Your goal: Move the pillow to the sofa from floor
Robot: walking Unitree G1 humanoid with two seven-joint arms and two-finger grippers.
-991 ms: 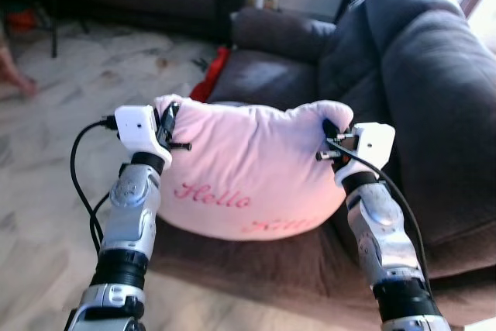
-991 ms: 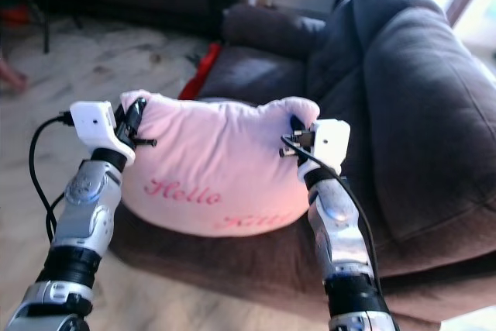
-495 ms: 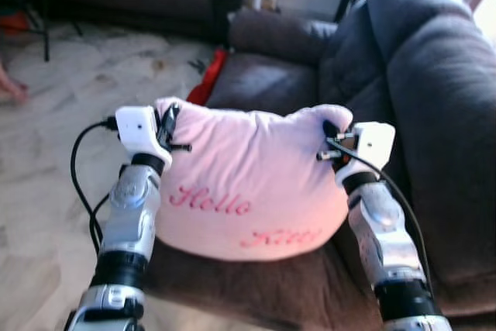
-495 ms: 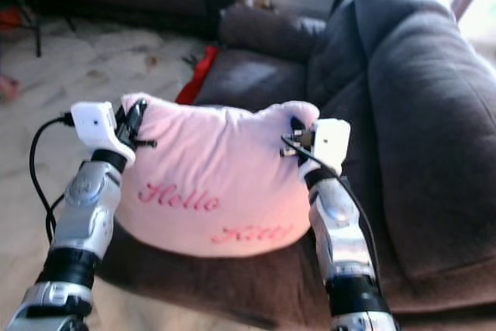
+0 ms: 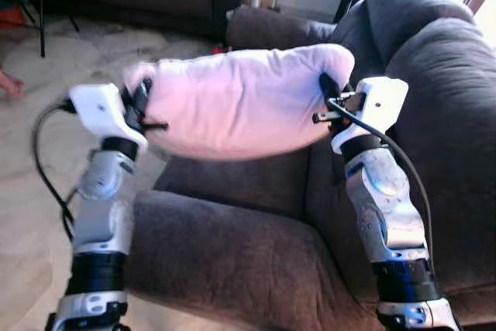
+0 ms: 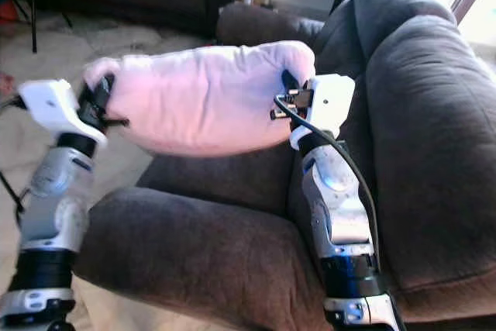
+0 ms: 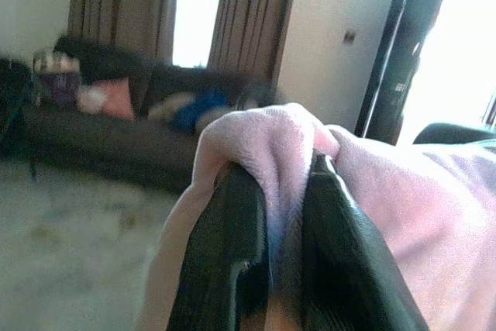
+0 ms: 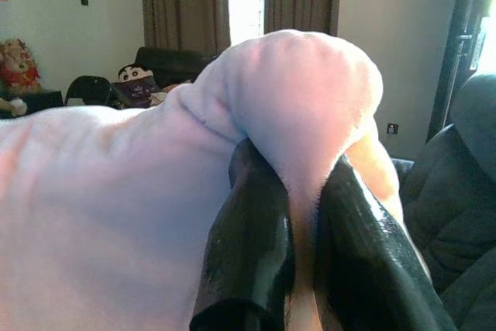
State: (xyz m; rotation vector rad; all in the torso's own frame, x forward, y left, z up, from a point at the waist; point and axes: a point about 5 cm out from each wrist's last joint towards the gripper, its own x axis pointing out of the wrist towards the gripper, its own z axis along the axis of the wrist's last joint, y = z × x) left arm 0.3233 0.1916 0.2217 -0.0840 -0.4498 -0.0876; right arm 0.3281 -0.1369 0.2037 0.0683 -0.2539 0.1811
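The pink plush pillow [image 5: 240, 98] hangs in the air between the two arms, stretched roughly level above the seat cushion [image 5: 248, 180] of the dark grey sofa [image 5: 434, 98], clear of the floor [image 5: 39, 191] and not touching the upholstery below it. Each end is pinched for the same reason: a soft, floppy thing like this sags and folds if taken at one point, so a grip on both upper corners keeps it spread and steerable. The left gripper [image 7: 283, 246] is clamped on the pillow's corner on the floor side, a fold of pink fabric squeezed between its two black fingers [image 7: 225, 253]; the right gripper [image 8: 302, 230] has its fingers closed narrowly on the rounded corner nearest the sofa's backrest [image 5: 457, 60]. In the head views the left gripper [image 5: 138, 106] sits out beyond the front armrest [image 5: 225, 261], while the right gripper [image 5: 329, 94] is already over the seat. Judging by this, the carry is nearly done and what remains is to bring the pillow in over the cushion and lower it; letting go unevenly could let one end slide off the armrest side.
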